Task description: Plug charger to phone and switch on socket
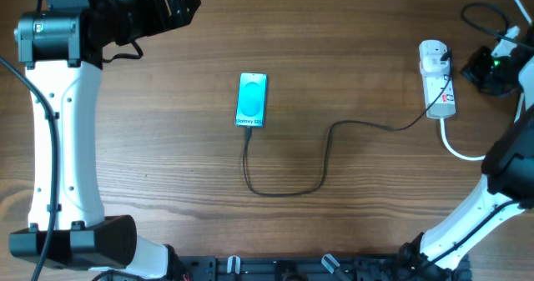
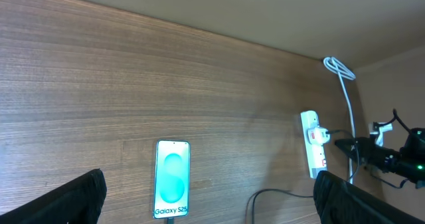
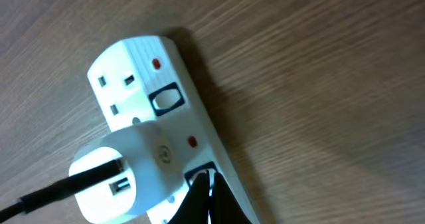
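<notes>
Charger [image 1: 284, 194] looks plugged into phone [image 1: 252, 100], centre of table [image 1: 167, 164]. Socket [image 1: 436, 89] at 3 o'clock; right gripper [image 3: 204, 187] pinched shut at its switch [image 3: 197, 175], flip prob. not done yet. Left gripper [image 2: 209, 184] splayed wide, 10 o'clock.

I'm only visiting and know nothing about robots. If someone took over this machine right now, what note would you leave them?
Left gripper: open, holding nothing, well away from the phone.
Right gripper: shut, tips at the switch beside the white plug on the socket.
Phone: mid-table, screen up. The charger runs from its lower end to the socket.
Done: charger looks plugged in.
Left: make sure the switch is on. I cannot tell from here.
</notes>
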You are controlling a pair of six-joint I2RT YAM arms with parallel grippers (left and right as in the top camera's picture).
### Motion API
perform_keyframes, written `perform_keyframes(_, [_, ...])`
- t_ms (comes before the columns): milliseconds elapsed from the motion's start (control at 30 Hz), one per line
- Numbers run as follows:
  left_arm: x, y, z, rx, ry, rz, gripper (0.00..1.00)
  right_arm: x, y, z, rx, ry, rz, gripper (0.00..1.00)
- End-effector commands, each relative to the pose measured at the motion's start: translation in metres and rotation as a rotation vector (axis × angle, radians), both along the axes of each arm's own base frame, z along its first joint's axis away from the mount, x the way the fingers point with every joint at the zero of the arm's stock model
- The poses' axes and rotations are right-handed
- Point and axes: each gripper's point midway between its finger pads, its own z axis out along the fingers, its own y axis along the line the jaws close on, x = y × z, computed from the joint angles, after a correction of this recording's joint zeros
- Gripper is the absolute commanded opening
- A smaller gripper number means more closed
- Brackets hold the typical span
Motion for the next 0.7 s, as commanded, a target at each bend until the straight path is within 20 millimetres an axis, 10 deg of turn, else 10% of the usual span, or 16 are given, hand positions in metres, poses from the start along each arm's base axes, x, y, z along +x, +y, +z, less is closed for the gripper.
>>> perform_keyframes(0, [0.002, 0.002, -0.005, 0.010, 0.008, 0.005, 1.00, -0.003, 0.010, -0.017, 0.021, 0.017, 0.035, 0.05])
perform_keyframes(667, [0.002, 0.002, -0.005, 0.010, 0.008, 0.005, 1.00, 0.003, 0.040, -0.046, 0.043, 0.067, 0.100, 0.05])
